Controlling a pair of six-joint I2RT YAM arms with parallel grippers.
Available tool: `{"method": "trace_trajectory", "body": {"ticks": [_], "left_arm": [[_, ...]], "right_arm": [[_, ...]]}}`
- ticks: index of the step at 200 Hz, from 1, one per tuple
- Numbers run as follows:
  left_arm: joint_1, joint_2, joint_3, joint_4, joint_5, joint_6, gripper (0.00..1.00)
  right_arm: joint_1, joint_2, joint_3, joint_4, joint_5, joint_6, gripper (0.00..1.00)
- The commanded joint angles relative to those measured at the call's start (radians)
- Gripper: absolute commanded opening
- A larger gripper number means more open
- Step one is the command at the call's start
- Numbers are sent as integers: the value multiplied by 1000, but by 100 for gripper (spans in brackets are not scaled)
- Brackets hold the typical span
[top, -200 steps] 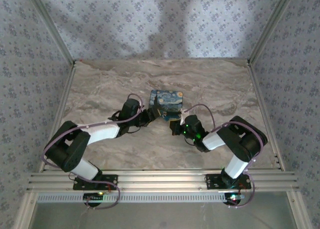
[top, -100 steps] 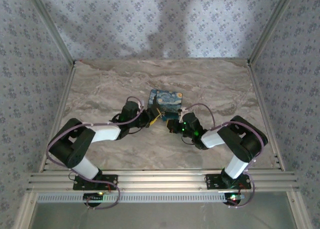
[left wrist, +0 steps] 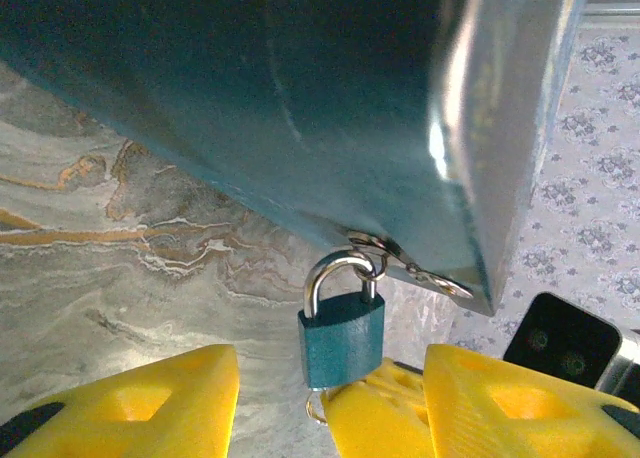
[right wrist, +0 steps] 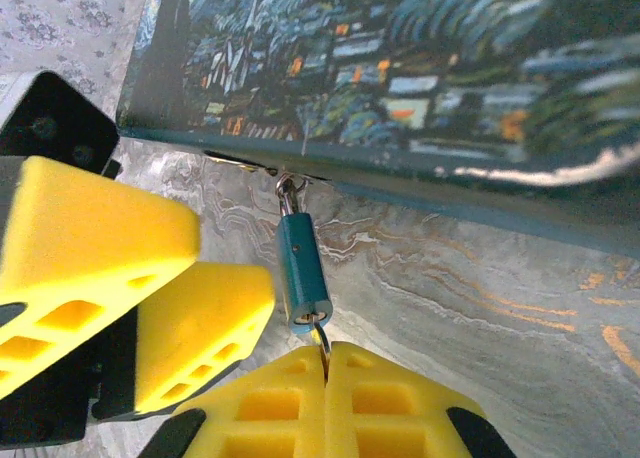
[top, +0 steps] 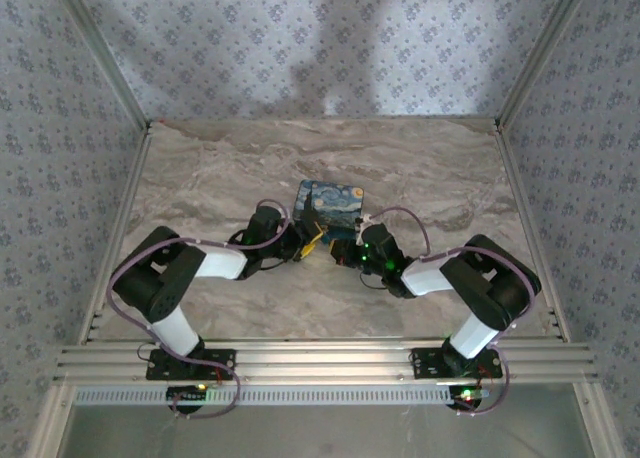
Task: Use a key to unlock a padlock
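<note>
Beneath the starry-night box [left wrist: 300,98] the light, rigid padlock [left wrist: 342,336] hangs free, likely best steadied by its body; left claw [left wrist: 335,398] gapes around it, right claw [right wrist: 325,388] pinches the key [right wrist: 321,340] beneath.

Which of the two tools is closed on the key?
The right tool: it is pinched shut on the key under the teal padlock, while the left tool stands open either side of that padlock.

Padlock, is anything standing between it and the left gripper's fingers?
Nothing visible lies between the padlock and the left gripper, whose fingers stand open on either side of it. The right gripper, shut on what looks like the key under the lock, crowds that gap from below.
</note>
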Motion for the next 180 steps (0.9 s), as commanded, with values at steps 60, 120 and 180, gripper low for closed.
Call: {"method": "trace_trajectory", "body": {"ticks": [60, 120, 180], "left_arm": [[-23, 99, 35, 123, 32, -63, 49], [-34, 132, 36, 163, 21, -85, 41], [-35, 126, 30, 163, 8, -87, 27]], "right_arm": [[16, -17, 38, -27, -24, 48, 0], [17, -19, 35, -14, -18, 84, 0], [14, -35, 27, -6, -10, 104, 0]]}}
